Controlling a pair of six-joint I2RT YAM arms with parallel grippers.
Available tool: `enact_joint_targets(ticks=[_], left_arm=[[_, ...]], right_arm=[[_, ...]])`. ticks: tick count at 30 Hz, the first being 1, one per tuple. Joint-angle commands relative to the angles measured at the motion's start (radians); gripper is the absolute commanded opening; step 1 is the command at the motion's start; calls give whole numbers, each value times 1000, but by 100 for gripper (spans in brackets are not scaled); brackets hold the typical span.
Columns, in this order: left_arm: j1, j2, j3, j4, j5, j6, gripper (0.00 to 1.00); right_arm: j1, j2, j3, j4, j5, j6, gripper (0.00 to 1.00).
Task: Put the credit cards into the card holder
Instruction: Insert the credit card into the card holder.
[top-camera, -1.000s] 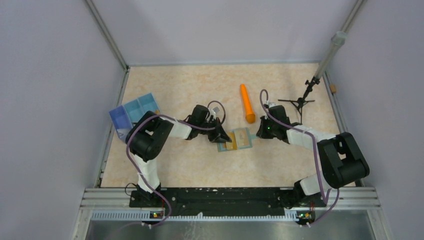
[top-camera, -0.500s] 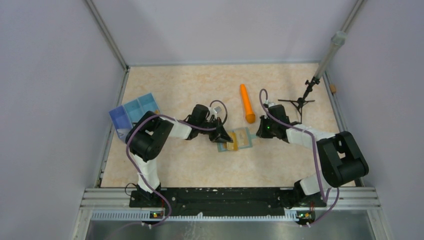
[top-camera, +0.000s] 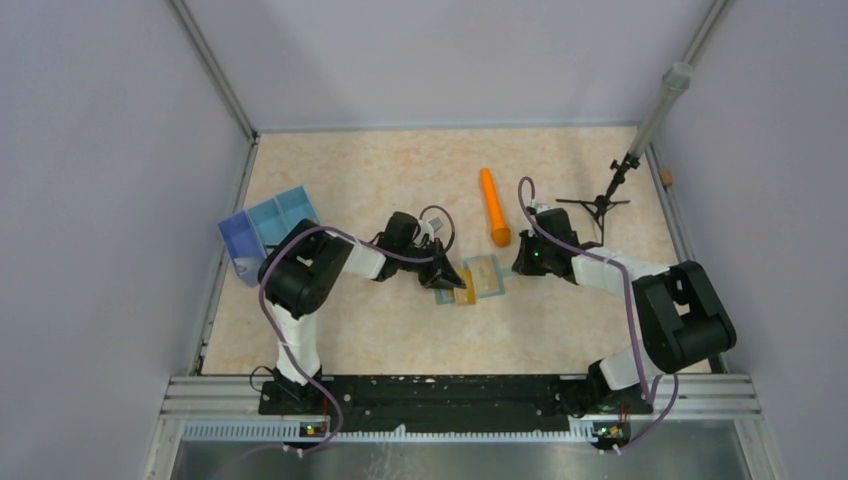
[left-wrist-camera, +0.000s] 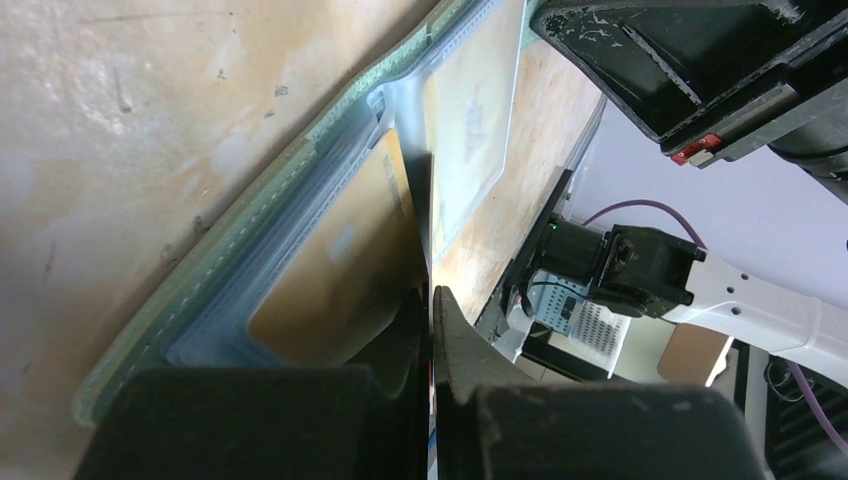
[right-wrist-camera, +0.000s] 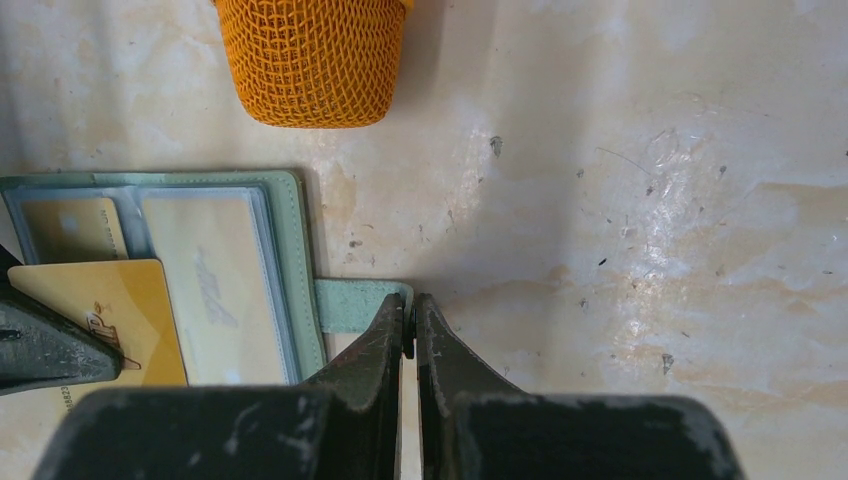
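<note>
The grey-green card holder (top-camera: 484, 275) lies open at the table's middle, its clear pockets facing up. My left gripper (top-camera: 447, 278) is at its left edge, shut on a gold credit card (top-camera: 465, 293). In the left wrist view the gripper (left-wrist-camera: 430, 292) holds the card (left-wrist-camera: 340, 270) with its far end over the holder (left-wrist-camera: 250, 215). My right gripper (right-wrist-camera: 411, 305) is shut on the end of the holder's strap tab (right-wrist-camera: 355, 305). Another gold card (right-wrist-camera: 70, 228) and a pale card (right-wrist-camera: 210, 280) sit in pockets.
An orange mesh cylinder (top-camera: 493, 207) lies just behind the holder, close to my right gripper (top-camera: 517, 266); it also shows in the right wrist view (right-wrist-camera: 310, 50). A blue three-compartment tray (top-camera: 265, 225) is at the left edge. A small black tripod stand (top-camera: 600, 205) is at the back right.
My left gripper has edged slightly towards the holder with the gold card. The right gripper has stayed on the strap tab.
</note>
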Motion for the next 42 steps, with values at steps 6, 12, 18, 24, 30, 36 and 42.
enact_joint_targets(ticks=[6, 12, 18, 24, 30, 36, 42], left_arm=[[7, 40, 11, 58, 14, -22, 0], [14, 51, 13, 69, 1, -31, 0], [22, 65, 13, 79, -18, -37, 0], [26, 87, 18, 106, -24, -46, 0], [30, 95, 25, 125, -35, -52, 0], [29, 111, 23, 166, -47, -66, 0], [29, 115, 31, 180, -54, -54, 0]], right_arm=[[-9, 19, 27, -21, 28, -20, 0], [-8, 14, 27, -27, 31, -21, 0], [-8, 8, 28, -32, 30, -21, 0], [-8, 7, 27, -35, 32, -22, 0], [-8, 7, 28, -36, 32, -23, 0], [-9, 6, 28, -36, 32, -23, 0], [-8, 7, 28, -37, 30, -26, 0]])
